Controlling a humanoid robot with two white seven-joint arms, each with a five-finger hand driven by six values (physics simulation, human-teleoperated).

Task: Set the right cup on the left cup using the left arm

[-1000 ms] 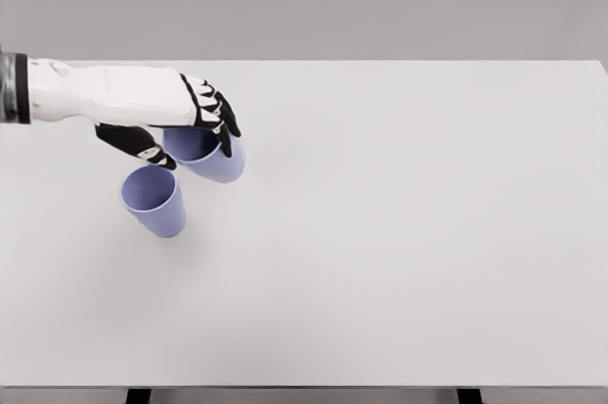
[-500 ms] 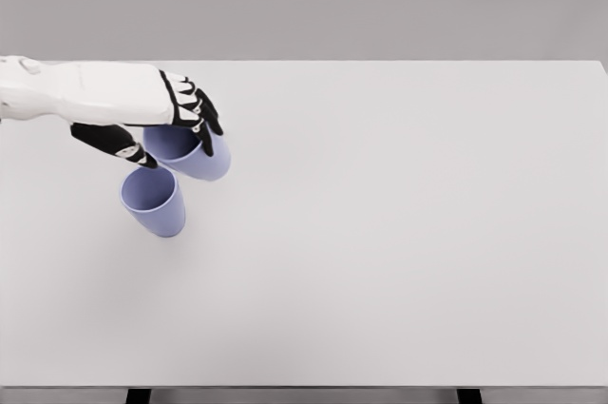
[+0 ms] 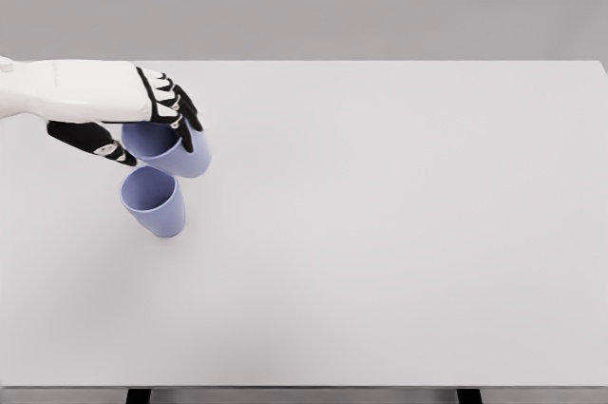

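Carry step: left hand [image 3: 142,124] grips the right cup [image 3: 171,149] above the worktop [image 3: 399,233], apparently just behind the left cup [image 3: 154,201]. Next: centre over its mouth, lower.

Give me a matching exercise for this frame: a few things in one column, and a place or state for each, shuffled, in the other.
Things:
1. held cup
2. standing cup
3. left hand
4. table

Places or states:
A. white, carries the cup that stands alone
B. gripped from above, in the picture just above the other cup
C. fingers curled round a cup's rim
D. upright on the surface, mouth open, nothing touching it

Pairs: 1-B, 2-D, 3-C, 4-A
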